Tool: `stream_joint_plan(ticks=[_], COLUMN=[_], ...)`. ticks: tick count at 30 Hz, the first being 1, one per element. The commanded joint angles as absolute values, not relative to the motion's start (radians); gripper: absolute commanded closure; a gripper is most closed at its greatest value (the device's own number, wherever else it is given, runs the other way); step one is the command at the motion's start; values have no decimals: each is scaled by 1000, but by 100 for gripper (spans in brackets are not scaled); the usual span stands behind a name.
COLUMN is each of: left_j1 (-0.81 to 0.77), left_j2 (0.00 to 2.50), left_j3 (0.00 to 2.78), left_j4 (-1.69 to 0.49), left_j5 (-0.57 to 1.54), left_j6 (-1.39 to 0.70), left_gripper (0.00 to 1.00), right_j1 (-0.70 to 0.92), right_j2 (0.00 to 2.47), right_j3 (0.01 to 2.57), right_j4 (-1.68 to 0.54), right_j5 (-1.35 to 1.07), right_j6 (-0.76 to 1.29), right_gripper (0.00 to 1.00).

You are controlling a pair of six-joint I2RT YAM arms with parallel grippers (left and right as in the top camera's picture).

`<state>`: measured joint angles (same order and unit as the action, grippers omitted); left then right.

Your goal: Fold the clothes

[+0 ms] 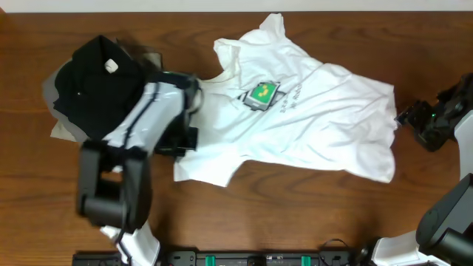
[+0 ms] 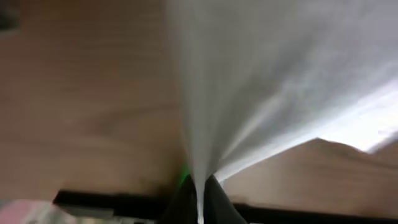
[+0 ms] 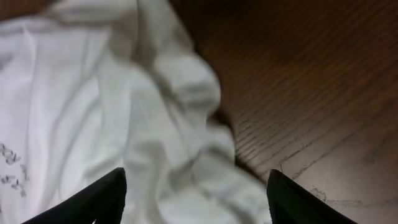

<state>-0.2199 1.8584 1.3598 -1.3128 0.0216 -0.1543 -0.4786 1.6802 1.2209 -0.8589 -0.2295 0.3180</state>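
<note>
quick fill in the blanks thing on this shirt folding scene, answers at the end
The left gripper is ___ on the white T-shirt, pinching its cloth.
The right gripper stands ___, holding nothing.
The print on the shirt's chest is mostly ___.
The black folded garment carries a ___ tag.
Missing words: shut; open; green; white.

Garments: three in all.
- One white T-shirt [image 1: 318, 118], centre to right, bearing one green-and-grey print [image 1: 262, 94].
- One black folded garment [image 1: 92, 74], far left, carrying one white tag [image 1: 111, 66].
- One grey folded garment [image 1: 50, 92], far left, under the black one (only its edges show).

Machinery:
- Two robot arms, the left arm [image 1: 126, 170] near left and the right arm [image 1: 443, 222] near right.
- Two grippers, the left gripper [image 2: 200, 186] and the right gripper [image 3: 196, 180], with two fingers each.

Furniture: one wooden table [image 1: 295, 207].
</note>
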Motion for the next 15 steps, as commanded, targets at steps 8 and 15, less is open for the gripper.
stream_joint_plan(ticks=[8, 15], left_j1=[-212, -212], left_j2=[1831, 1831], left_j3=[1352, 1352], left_j4=[-1321, -1316], left_j5=[-2, -2], left_j6=[-161, -161], left_gripper=[94, 94], right_j1=[-422, -364], right_j2=[1674, 1703], right_j3=[1120, 972], right_j4=[-646, -282], right_j5=[-237, -237], right_j6=[290, 330], right_gripper=[37, 54])
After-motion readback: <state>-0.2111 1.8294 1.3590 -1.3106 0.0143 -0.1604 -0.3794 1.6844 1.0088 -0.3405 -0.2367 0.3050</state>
